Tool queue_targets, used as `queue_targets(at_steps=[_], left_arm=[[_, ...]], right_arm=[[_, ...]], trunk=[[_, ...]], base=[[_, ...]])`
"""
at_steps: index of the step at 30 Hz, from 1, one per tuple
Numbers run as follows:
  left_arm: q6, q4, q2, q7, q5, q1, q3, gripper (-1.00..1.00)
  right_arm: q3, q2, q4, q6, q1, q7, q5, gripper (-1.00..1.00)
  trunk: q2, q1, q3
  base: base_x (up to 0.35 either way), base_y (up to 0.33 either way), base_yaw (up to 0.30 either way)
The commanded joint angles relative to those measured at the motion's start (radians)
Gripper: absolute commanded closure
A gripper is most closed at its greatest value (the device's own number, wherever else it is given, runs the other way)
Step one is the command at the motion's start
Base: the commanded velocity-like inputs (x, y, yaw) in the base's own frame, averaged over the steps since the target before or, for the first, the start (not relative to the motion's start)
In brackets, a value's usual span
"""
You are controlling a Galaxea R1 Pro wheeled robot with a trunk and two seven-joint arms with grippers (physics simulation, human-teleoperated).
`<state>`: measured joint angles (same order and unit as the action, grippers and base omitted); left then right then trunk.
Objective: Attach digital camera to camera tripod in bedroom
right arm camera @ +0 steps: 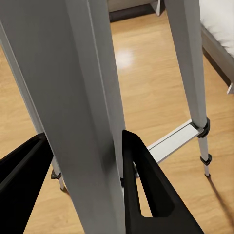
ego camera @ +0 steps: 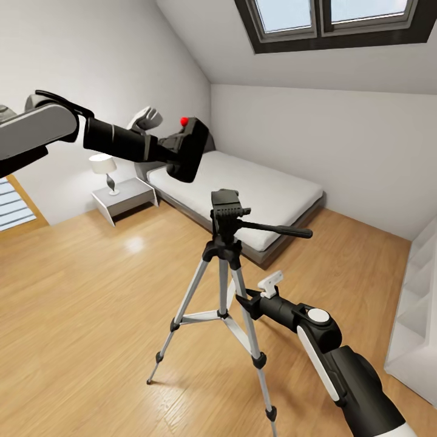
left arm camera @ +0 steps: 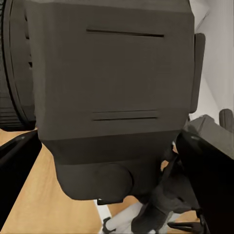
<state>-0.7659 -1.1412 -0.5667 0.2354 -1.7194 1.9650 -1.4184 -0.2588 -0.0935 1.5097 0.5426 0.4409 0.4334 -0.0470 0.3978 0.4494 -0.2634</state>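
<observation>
Carrying the digital camera point(ego camera: 189, 149) clamped in my left gripper point(ego camera: 173, 153), above and left of the camera tripod point(ego camera: 226, 267); right gripper point(right arm camera: 83, 187) grips a tripod leg point(right arm camera: 85, 112); next I judge: lower camera onto the tripod head point(ego camera: 226, 209).

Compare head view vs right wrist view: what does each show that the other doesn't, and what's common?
Head view alone: the left gripper holding the digital camera in the air above and left of the tripod head, plus the pan handle, skylight and lamp.

Right wrist view alone: a close look at the right gripper's fingers either side of a silver tripod leg.

Both: the camera tripod, its leg brace, the right gripper, the wood floor and the bed.
</observation>
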Motion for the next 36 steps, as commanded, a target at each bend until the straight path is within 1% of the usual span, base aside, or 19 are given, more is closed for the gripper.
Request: queue_targets(at_steps=[1,2,6,14,19,20,23,24,26,28,29,30,33,36], left_arm=[[0.001,0.0,-0.001,0.011,0.006,0.003,-0.003,1.0],[0.0,0.0,0.0,0.096,0.071,0.002,-0.003,1.0],[-0.002,0.002,0.008,0.148,0.122,0.001,-0.003,1.0],[-0.003,0.015,0.035,0.265,0.237,0.007,-0.001,1.0],[-0.015,0.019,0.041,0.323,0.304,0.013,0.0,1.0],[-0.018,0.019,0.042,0.342,0.323,0.018,0.0,1.0],[-0.021,0.02,0.041,0.372,0.34,0.028,0.0,1.0],[-0.021,0.02,0.041,0.372,0.34,0.028,0.0,1.0],[-0.022,0.02,0.04,0.395,0.35,0.033,0.0,1.0],[-0.022,0.021,0.038,0.423,0.372,0.037,0.0,1.0],[-0.022,0.023,0.036,0.459,0.406,0.041,0.0,1.0],[-0.022,0.023,0.036,0.459,0.406,0.041,0.0,1.0],[-0.017,0.037,0.037,0.528,0.47,0.055,0.0,1.0],[-0.008,0.075,0.04,0.607,0.529,0.074,-0.004,1.0]], right_arm=[[-0.001,0.0,0.001,0.008,0.001,0.001,-0.011,1.0],[-0.001,0.0,0.001,0.008,0.001,0.001,-0.013,1.0],[-0.003,0.0,0.001,0.008,0.001,0.001,-0.013,1.0],[-0.003,0.0,0.001,0.008,0.0,0.001,-0.012,1.0],[-0.004,0.0,0.001,0.008,-0.001,0.001,-0.009,1.0],[-0.004,0.0,0.001,0.008,-0.001,0.001,-0.009,1.0],[-0.005,0.0,0.001,0.007,-0.002,0.001,-0.008,1.0],[-0.005,0.0,0.001,0.007,-0.002,0.001,-0.008,1.0],[-0.005,0.0,0.001,0.007,-0.002,0.001,-0.008,1.0],[-0.005,0.0,0.001,0.007,-0.002,0.001,-0.008,1.0],[-0.005,0.0,0.001,0.007,-0.002,0.001,-0.008,1.0],[-0.005,0.0,0.001,0.007,-0.002,0.001,-0.008,1.0],[-0.005,0.0,0.001,0.007,-0.002,0.001,-0.008,1.0],[-0.005,0.0,0.001,0.007,-0.002,0.0,-0.007,1.0]], trunk=[[0.002,0.001,-0.002],[0.002,0.001,-0.002],[0.002,0.001,-0.002],[0.002,0.001,-0.002],[0.002,0.001,-0.002],[0.002,0.001,-0.002],[0.002,0.001,-0.002],[0.002,0.001,-0.002],[0.002,0.001,-0.002],[0.002,0.001,-0.002],[0.002,0.001,-0.002],[0.002,0.001,-0.002],[0.002,0.001,-0.002],[0.002,0.001,-0.002]], base=[[0.0,0.0,0.0],[0.0,0.0,0.0],[0.0,0.0,0.0],[0.0,0.0,0.0],[0.0,0.0,0.0],[0.0,0.0,0.0],[0.0,0.0,0.0],[0.0,0.0,0.0],[0.0,0.0,0.0],[0.0,0.0,0.0],[0.0,0.0,0.0],[0.0,0.0,0.0],[0.0,0.0,0.0],[0.0,0.0,0.0]])
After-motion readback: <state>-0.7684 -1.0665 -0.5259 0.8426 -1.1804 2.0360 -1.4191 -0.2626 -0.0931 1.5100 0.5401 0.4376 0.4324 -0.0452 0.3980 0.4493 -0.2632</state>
